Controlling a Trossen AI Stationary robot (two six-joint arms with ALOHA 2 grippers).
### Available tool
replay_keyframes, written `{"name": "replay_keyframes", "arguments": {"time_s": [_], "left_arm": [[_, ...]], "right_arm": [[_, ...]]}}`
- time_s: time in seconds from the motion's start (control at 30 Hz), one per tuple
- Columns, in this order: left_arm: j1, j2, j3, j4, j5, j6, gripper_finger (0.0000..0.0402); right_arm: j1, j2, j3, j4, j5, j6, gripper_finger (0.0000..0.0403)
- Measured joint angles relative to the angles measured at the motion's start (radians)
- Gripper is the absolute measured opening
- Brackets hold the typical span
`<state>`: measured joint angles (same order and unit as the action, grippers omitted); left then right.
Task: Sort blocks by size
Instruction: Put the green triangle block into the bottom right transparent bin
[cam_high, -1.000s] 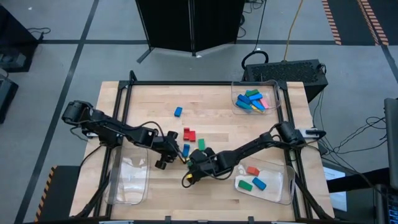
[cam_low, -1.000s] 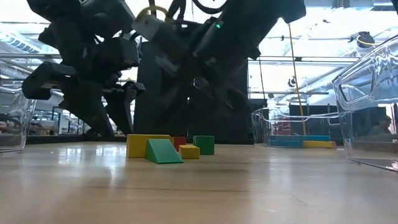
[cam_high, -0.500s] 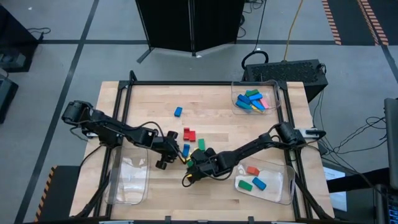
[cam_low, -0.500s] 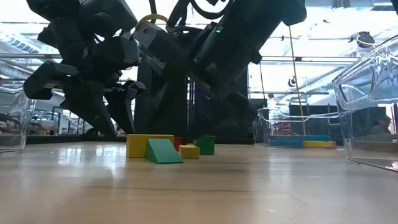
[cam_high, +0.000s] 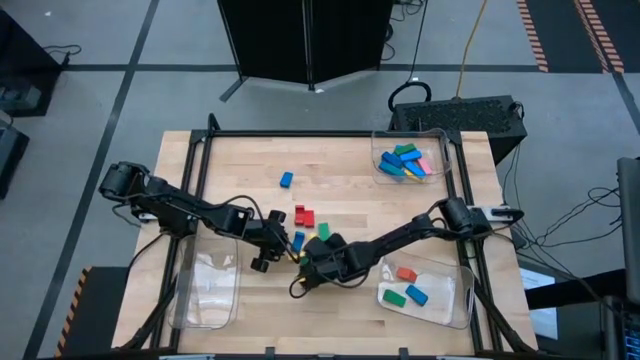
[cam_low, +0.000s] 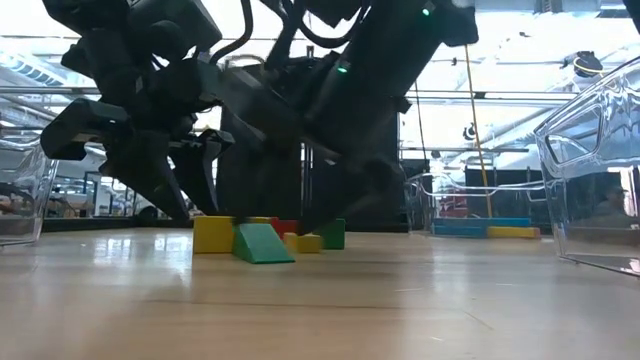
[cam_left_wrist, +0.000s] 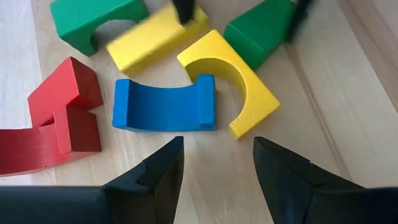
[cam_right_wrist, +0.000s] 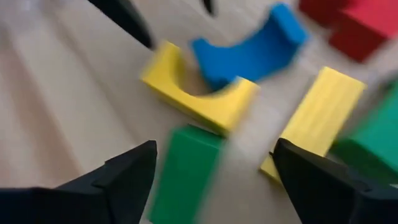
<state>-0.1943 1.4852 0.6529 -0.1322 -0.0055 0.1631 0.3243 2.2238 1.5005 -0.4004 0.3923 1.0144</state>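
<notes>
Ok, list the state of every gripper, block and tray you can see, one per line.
Left gripper: open, hovering over the blue curved block.
Right gripper: open, empty, above the green block.
Yellow notched block: flat, against the blue one.
Clear plastic tray near left arm: empty.
Far tray: holds several blocks.

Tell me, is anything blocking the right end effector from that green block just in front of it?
Nothing visible does. The right end effector is open, and the green block lies between its fingers with a yellow block close beside it. The yellow arch sits just beyond the block, not in the path.
</notes>
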Motion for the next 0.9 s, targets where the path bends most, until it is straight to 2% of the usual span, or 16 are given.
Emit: {"name": "replay_keyframes", "arguments": {"time_s": [0.1,0.47,0.67,0.9], "left_arm": [[0.0,0.0,0.0,0.0,0.0,0.0,0.0194],[0.0,0.0,0.0,0.004,-0.045,-0.024,0.0194],[0.0,0.0,0.0,0.003,-0.056,-0.028,0.0194],[0.0,0.0,0.0,0.016,-0.056,-0.029,0.0194]], "right_arm": [[0.002,0.002,0.045,-0.171,0.029,0.004,0.031],[0.02,0.016,0.238,-0.589,0.131,-0.007,0.0302],[0.033,0.015,0.255,-0.56,0.018,-0.027,0.0302],[0.073,0.015,0.255,-0.605,0.017,-0.01,0.0302]]}}
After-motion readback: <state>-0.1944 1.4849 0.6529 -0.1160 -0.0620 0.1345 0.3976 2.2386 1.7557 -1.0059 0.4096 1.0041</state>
